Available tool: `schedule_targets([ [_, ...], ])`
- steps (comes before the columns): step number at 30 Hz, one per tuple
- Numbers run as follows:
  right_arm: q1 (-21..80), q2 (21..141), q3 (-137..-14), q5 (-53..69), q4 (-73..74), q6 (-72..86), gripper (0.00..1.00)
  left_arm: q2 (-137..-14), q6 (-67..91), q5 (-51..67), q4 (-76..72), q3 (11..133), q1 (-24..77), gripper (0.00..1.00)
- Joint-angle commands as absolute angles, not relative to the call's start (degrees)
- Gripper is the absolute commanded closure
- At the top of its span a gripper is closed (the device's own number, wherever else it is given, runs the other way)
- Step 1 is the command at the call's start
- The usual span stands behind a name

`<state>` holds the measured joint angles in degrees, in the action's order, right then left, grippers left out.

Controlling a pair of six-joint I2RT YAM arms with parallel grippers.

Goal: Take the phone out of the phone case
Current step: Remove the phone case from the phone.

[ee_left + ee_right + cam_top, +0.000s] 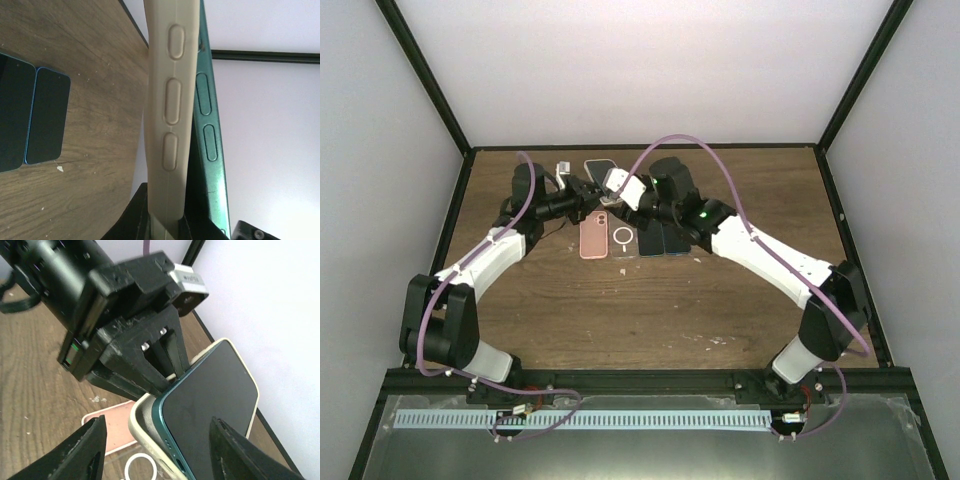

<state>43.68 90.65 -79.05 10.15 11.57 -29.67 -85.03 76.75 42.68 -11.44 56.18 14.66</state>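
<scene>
Clamping the cream phone case (pixel 170 100) by one end, my left gripper (pixel 162 372) has its jaws closed tight on it and holds it up off the table (pixel 650 300), toward the far side. The teal phone (pixel 210 400) is only partly seated in the case. Its near corner stands proud of the cream rim, while the far end sits inside it (from my left wrist, the phone's green edge with its buttons runs alongside the case's moulded button bumps, a little apart from them).

My right gripper (pixel 156 427) faces it from the opposite side with jaws part open, one finger on each side of that lifted corner; whether either pad touches the phone I cannot tell.

Below, flat on the wood in a row, lie a pink case (pixel 593 238), a clear case (pixel 624 238) with a white ring, and two dark phones (pixel 30 120) with blue rims — these two just beside each other.
</scene>
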Motion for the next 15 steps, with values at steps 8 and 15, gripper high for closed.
schedule_targets([
  [8, 44.38, 94.75, -85.1, -0.24, 9.55, -32.22, 0.53, -84.32, 76.83, 43.84, -15.59, 58.19, 15.17, 1.0],
  [15, 44.38, 91.01, -84.93, 7.36, 13.3, -30.41, 0.45, -84.18, 73.71, 43.07, -13.02, 57.96, 14.66, 1.0],
])
